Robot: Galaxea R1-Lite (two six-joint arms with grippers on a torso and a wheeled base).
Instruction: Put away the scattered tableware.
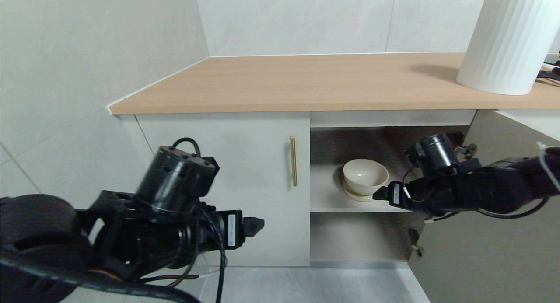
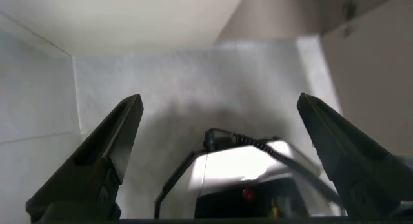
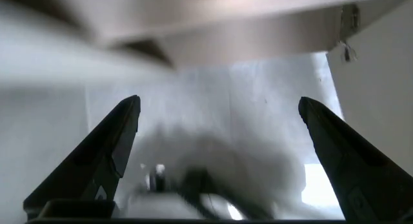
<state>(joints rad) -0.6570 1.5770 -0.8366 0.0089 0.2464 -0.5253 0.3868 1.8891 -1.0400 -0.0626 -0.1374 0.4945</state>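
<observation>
Black-fingered right pincer [image 1: 379,193] sits empty at the mouth of the open cupboard; stowing step judged all but finished. Just ahead of its tips: cream bowl [image 1: 365,175], upright, seated on a small plate [image 1: 355,196] of like colour, both on the shelf [image 1: 323,193] inside. Counted as put away: those two pieces. Left to do, by judgement: back the arm out, swing the door shut. Whether other tableware waits elsewhere: not determinable.

Right pincer state: spread wide per its wrist camera, fingers [image 3: 110,153] far apart, nothing between them. Tips level with the plate rim and hard beside it; contact or a slight gap not resolvable.

Left pincer [image 1: 258,225]: likewise wide, fingers [image 2: 113,156] well apart, holding nothing, touching nothing. Held low in front of the closed cupboard door [image 1: 218,185]. Brass handle [image 1: 293,161] above its tips and a little toward the right pincer, apart from both.

Farther out from the right pincer: open door [image 1: 459,259] below and beside it, swung out toward the robot. Above both pincers: wooden worktop [image 1: 306,82]. Well above the right pincer, on that worktop: white ribbed cylinder [image 1: 507,45], upright. Beyond the left pincer, away from the cupboard: pale tiled wall [image 1: 87,53].
</observation>
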